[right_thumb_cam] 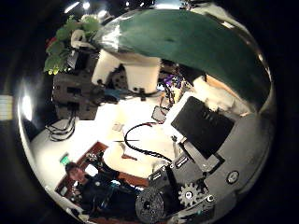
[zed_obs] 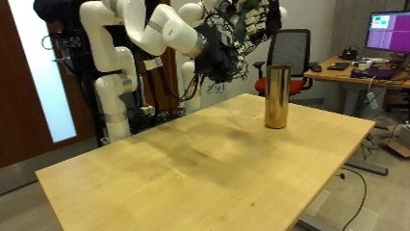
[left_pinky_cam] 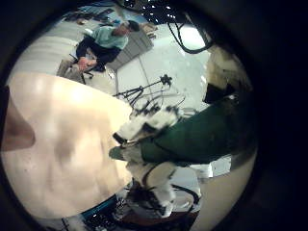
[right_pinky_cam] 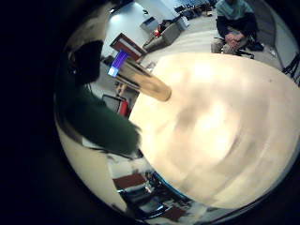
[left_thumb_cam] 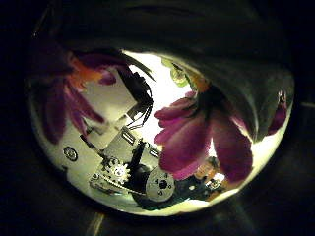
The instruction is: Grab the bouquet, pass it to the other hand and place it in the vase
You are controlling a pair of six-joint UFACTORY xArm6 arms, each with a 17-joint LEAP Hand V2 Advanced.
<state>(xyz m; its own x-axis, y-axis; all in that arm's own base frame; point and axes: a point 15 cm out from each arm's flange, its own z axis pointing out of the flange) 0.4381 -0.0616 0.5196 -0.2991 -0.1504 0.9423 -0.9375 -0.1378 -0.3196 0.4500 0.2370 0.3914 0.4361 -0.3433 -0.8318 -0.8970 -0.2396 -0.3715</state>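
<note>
The bouquet (right_thumb_cam: 187,47) is at the left hand (left_thumb_cam: 123,162) only. The vase (zed_obs: 275,96) is set well apart below. Whether the fingers are closed cannot be told.

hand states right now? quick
Left hand: cannot tell; bouquet blooms fill its palm view.
Right hand: cannot tell; its own green finger lies close to its palm.

We saw the vase (zed_obs: 275,96) standing upright on the tabletop (zed_obs: 205,164), below and beside the raised hands (zed_obs: 231,43).
</note>
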